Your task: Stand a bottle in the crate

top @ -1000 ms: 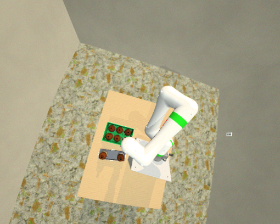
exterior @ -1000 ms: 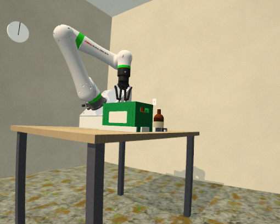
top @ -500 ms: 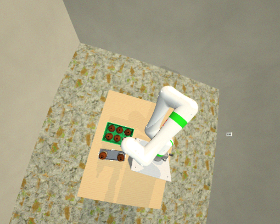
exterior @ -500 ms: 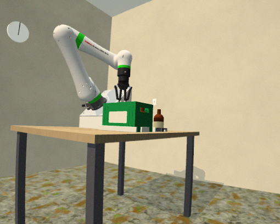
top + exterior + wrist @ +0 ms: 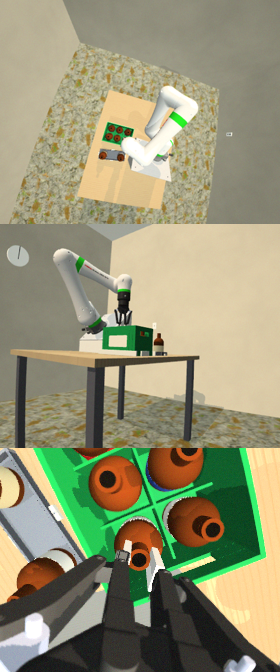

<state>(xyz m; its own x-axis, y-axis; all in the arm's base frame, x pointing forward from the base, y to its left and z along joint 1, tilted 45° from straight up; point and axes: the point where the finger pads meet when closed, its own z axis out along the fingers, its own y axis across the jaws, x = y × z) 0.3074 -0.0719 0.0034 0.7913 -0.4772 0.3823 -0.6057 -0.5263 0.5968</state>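
Note:
The green crate (image 5: 165,501) stands on the table and holds several brown bottles, one to a cell. My gripper (image 5: 138,554) is shut on the neck of a brown bottle (image 5: 138,542) that sits down in the crate's corner cell, nearest the tray. In the exterior view the gripper (image 5: 123,320) hangs straight down with its fingertips at the crate's (image 5: 127,340) top rim. In the overhead view the arm's wrist hides that cell of the crate (image 5: 121,134). The grey tray (image 5: 111,155) holds two upright bottles (image 5: 102,155) (image 5: 120,157).
The tray (image 5: 35,523) lies right beside the crate, and its two bottles (image 5: 37,575) (image 5: 7,485) stand close to my left finger. The robot's white base plate (image 5: 151,164) sits on the table next to both. Table edges are near the tray.

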